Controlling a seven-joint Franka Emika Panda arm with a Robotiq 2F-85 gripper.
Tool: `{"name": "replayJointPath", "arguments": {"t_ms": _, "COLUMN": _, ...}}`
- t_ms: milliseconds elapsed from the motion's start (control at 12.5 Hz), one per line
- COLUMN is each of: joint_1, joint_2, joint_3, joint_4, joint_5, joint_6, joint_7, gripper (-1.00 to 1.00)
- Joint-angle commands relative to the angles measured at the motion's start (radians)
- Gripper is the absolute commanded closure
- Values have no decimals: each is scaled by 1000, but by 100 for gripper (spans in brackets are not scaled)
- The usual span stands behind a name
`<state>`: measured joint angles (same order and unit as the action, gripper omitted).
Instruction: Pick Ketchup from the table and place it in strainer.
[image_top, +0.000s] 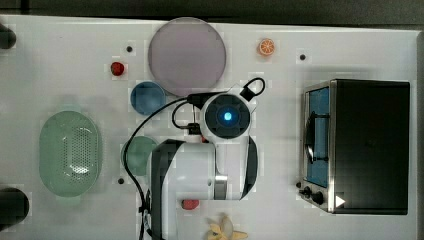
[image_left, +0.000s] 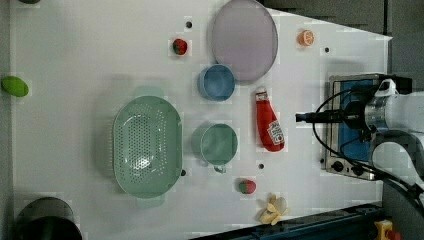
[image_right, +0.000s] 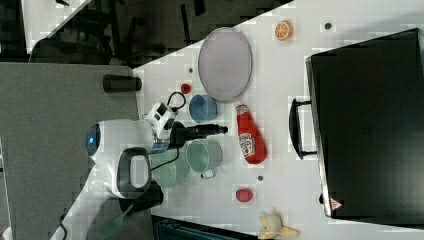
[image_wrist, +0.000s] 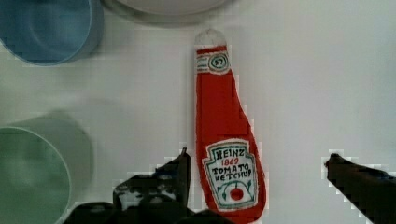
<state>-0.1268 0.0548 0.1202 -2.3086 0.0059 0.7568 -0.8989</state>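
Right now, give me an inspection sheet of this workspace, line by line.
Surface: white table, flat.
Job's things: ketchup lying flat between the cups and the oven; strainer holds nothing.
Clutter: blue cup, green cup, grey plate, orange slice, two small red fruits, banana, toaster oven.
Grippers: gripper above the ketchup, fingers open on either side of its labelled end, not touching.
Cables: black cable looping off the wrist.
Surroundings: dark cylinder beyond the table edge.

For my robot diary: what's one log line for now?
gripper: open, above ketchup | ketchup: lying on table | strainer: empty
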Motion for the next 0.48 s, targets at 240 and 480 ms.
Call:
{"name": "replayJointPath", "arguments": {"t_ms": 240, "joint_1": -3, "joint_2": 109, "joint_3": -8, "joint_4": -94, "joint_5": 5, "joint_6": 168, "joint_7": -94, "gripper": -100}}
{"name": "replayJointPath", "arguments": {"t_ms": 480, "joint_1": -2, "joint_2": 191, "joint_3": -9, "joint_4": -110, "joint_5": 3, "joint_6": 277, "joint_7": -94, "gripper": -100}}
